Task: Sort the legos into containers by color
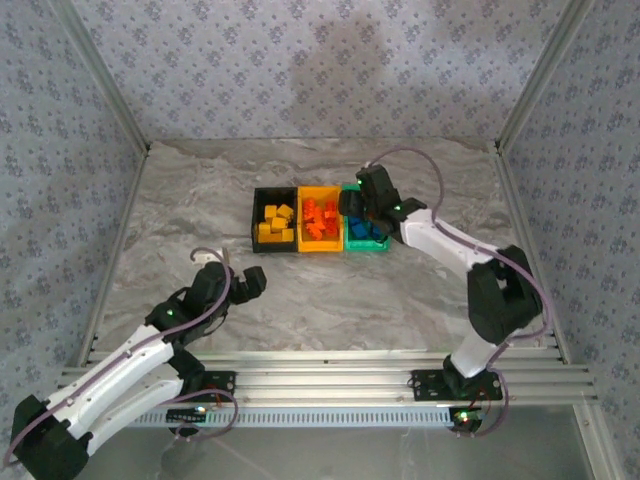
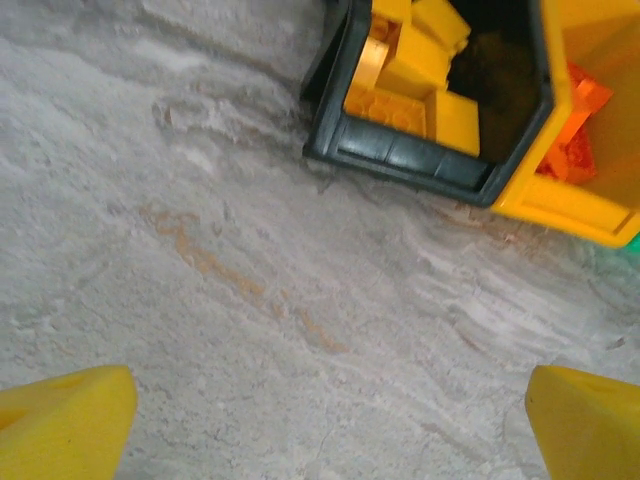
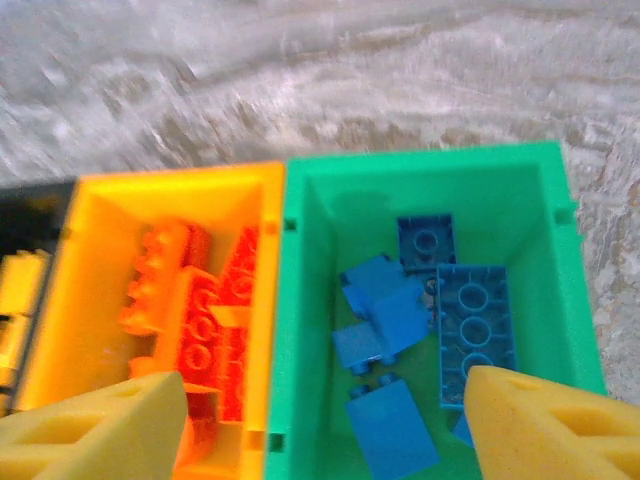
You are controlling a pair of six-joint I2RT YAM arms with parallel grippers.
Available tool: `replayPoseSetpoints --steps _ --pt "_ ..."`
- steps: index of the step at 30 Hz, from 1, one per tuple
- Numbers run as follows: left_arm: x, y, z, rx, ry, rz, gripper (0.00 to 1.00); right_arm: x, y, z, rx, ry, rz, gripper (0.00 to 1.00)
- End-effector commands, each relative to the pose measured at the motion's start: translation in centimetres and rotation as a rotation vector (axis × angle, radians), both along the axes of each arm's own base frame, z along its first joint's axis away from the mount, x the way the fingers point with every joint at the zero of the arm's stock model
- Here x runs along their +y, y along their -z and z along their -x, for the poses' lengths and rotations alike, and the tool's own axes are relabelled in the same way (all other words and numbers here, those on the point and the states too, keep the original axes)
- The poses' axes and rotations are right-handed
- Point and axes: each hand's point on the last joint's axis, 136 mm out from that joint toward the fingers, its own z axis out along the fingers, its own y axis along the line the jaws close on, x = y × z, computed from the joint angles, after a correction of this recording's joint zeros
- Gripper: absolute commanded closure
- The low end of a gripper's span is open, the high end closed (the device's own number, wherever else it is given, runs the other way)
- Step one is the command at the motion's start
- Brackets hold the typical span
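- Three bins were seen set in a row, touching side by side, near the middle of the surface (image 1: pixel 200 200); the black bin (image 2: pixel 400 155) was on the left, the yellow-orange bin (image 3: pixel 170 190) in the middle and the green bin (image 3: pixel 420 175) on the right.
- The yellow bricks (image 2: pixel 420 70) were found in the black bin; the orange-red bricks (image 3: pixel 200 320) were piled in the yellow-orange bin; the blue bricks (image 3: pixel 475 320) lay loosely in the green bin, some flat and some tilted.
- The right pincer (image 3: pixel 320 420) was held above the green bin; its yellow foam jaws stood apart, and nothing was clamped between them.
- The left pincer (image 2: pixel 320 420) was kept low over bare surface, near the front corner of the black bin but apart from it; its jaws were spread wide and nothing was held.
- Every brick that could be made out lay in a bin with its own colour; the sorting was judged close to finished.
- The bricks were judged light, stiff and hard to damage; their smooth plastic walls were expected to be slippery, though the foam faces should bite.
- A brick would best be taken across two opposite flat side walls; the studded top and sharp corners would be avoided, since a tilted brick could be squeezed out sideways.
- The bins were judged light enough to be shoved by a careless nudge.
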Motion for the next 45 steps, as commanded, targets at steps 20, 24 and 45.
replayPoseSetpoints --steps 20,24,45 --pt "15.7 -4.1 -14.6 -0.095 -0.459 -0.688 0.0 -8.3 -2.3 9.9 -0.261 0.243 -0.092 0.0" --pt "16.9 -0.2 -14.6 -0.1 -0.428 -0.706 0.0 -10.1 -1.2 10.0 -0.235 0.287 -0.084 0.0" --pt "15.0 3.3 -16.6 -0.34 -0.219 -0.514 0.0 -17.2 -1.5 9.1 -0.34 0.33 0.128 0.0"
